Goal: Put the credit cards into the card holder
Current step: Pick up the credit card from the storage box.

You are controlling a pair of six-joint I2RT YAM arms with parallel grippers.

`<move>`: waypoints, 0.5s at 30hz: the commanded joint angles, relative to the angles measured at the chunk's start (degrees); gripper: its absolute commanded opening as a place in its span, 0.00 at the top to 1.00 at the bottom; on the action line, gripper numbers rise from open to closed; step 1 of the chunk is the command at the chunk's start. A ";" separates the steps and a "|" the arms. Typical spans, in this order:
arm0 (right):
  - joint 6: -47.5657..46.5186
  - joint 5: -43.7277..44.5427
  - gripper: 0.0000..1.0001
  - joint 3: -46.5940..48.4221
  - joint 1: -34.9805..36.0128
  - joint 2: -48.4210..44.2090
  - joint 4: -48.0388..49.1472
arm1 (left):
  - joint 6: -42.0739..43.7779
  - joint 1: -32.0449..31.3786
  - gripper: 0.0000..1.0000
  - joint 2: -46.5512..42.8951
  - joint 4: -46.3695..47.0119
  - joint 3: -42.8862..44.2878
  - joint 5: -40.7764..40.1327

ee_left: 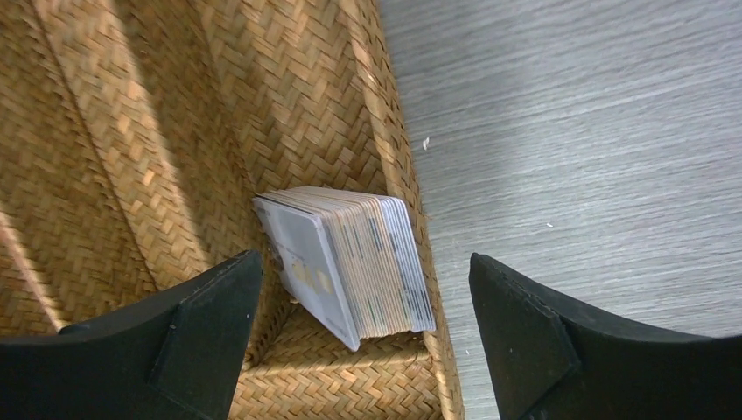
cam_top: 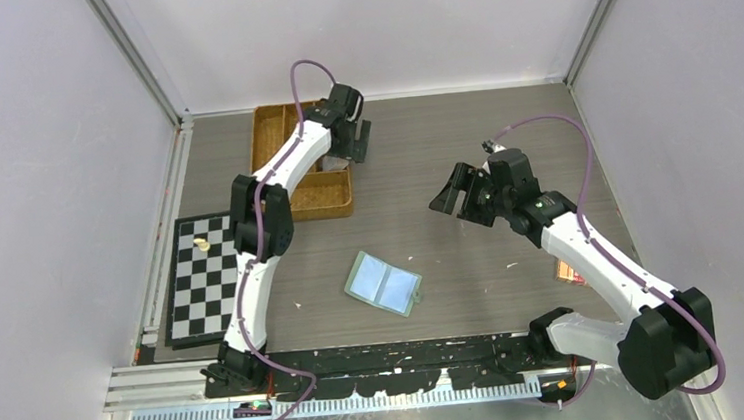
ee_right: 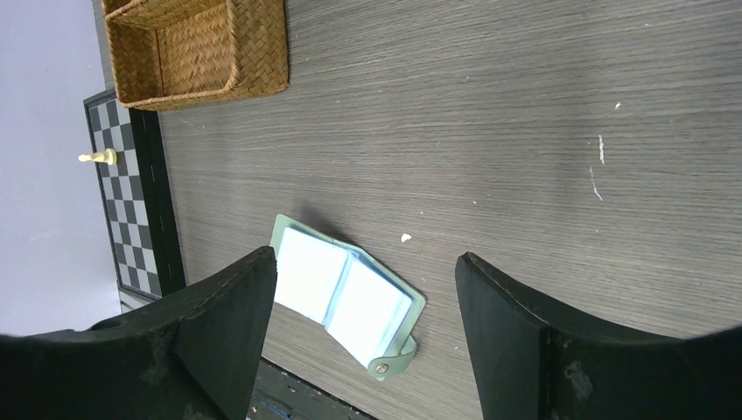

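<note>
**Colleague:** Where are the cards (ee_left: 350,262)?

**Me:** In the woven tray (ee_left: 306,87). On my left wrist view I see them as one stack standing on edge and leaning, at centre frame. They sit in the compartment along the tray's right-hand wall, tucked into the corner by a cross divider. The other sections I can see hold nothing.

**Colleague:** And the left gripper (ee_left: 363,271)?

**Me:** Released, jaws spread wide and holding nothing. It hangs over the stack, with one finger above the tray and the other above the bare table (cam_top: 442,134).

**Colleague:** The card holder (cam_top: 384,283)?

**Me:** It lies opened flat on the table, at lower centre of the top view and well apart from the tray. Its clear pockets face up and the snap tab sticks out at one corner. I can't tell whether any pocket has a card in it.

**Colleague:** Right side?

**Me:** The right gripper (ee_right: 366,256) is also spread open and empty, over bare table beyond and to the right of the card holder and not touching it. At left of the top view there's a chessboard (cam_top: 203,278) with one pale piece (cam_top: 202,244) on it.
</note>
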 commanded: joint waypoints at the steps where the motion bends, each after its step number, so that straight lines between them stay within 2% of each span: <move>1: -1.51 -1.93 0.20 1.67 -0.71 0.04 0.97 | -0.33 0.31 0.10 0.98 -1.94 2.10 2.86; 9: -1.24 -2.40 0.21 1.31 -1.07 -0.06 0.97 | -2.16 0.31 0.12 -0.36 0.92 -1.30 10.00; 15: -0.42 -3.10 0.21 0.79 -1.12 -0.19 1.58 | -2.85 0.31 0.15 -2.43 2.60 -3.61 11.49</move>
